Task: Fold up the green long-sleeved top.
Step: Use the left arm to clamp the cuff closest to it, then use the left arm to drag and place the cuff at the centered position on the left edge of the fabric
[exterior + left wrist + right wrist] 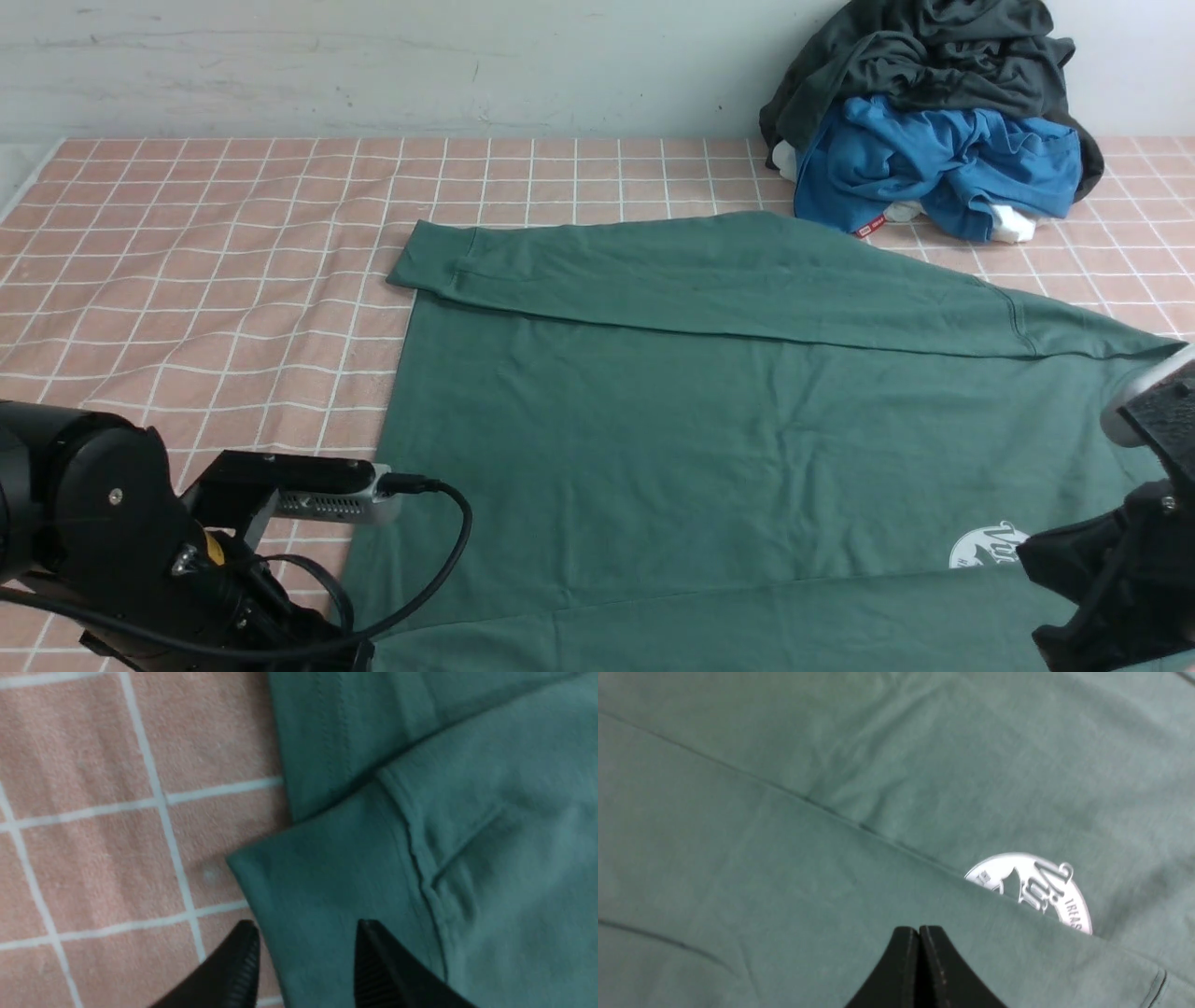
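The green long-sleeved top (672, 448) lies flat on the pink checked cloth. Its far sleeve (709, 271) is folded across the body. Its near sleeve (747, 625) lies along the front edge and covers part of the white logo (985, 546). In the left wrist view my left gripper (306, 933) is open, its fingers either side of the near sleeve's cuff (327, 891) and just above it. In the right wrist view my right gripper (919, 931) is shut and empty, well above the near sleeve (784, 896) beside the half-covered logo (1036, 886).
A pile with a dark charcoal-grey garment (934, 56) over a bright blue one (934, 163) sits at the back right by the wall. My left arm (112, 541) and right arm (1120, 569) fill the front corners. Bare checked cloth (205, 261) lies to the left.
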`<act>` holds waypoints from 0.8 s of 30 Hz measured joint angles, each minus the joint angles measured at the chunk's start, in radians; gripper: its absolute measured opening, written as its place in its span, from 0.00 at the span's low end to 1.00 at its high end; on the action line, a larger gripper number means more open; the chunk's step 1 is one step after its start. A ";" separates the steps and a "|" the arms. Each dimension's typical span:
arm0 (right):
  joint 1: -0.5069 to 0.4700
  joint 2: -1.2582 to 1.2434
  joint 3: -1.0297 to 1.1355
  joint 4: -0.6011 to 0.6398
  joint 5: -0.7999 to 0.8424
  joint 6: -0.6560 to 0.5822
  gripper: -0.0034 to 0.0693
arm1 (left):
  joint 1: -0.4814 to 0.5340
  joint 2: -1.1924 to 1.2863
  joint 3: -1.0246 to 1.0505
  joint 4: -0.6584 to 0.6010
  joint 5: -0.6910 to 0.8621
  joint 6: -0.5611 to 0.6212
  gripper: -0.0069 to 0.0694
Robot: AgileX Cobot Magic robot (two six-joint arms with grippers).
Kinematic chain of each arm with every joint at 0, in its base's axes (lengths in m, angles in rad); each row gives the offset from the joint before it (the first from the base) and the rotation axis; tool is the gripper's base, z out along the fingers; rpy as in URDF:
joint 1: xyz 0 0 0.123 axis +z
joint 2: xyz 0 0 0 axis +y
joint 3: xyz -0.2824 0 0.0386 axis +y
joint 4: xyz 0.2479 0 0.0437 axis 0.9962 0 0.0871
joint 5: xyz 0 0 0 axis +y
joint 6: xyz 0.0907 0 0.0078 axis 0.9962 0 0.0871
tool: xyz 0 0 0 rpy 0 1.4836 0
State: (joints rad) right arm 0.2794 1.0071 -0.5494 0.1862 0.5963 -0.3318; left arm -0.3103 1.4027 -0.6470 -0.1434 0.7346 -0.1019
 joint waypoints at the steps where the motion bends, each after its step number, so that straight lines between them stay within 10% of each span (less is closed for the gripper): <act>1: 0.000 0.000 0.000 0.003 -0.003 -0.001 0.03 | 0.001 0.014 0.000 0.009 -0.017 -0.018 0.53; 9: 0.002 0.000 -0.001 0.039 -0.009 -0.001 0.03 | 0.004 0.121 -0.004 0.021 -0.075 -0.050 0.61; 17: 0.003 0.000 -0.001 0.045 -0.010 -0.001 0.03 | -0.005 0.089 -0.097 0.036 -0.015 -0.038 0.13; 24: 0.004 0.000 -0.001 0.040 -0.015 -0.005 0.03 | -0.063 -0.018 -0.288 0.099 0.043 0.008 0.10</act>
State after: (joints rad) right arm 0.2832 1.0071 -0.5502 0.2265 0.5816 -0.3372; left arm -0.3734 1.3847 -0.9349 -0.0444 0.7780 -0.0940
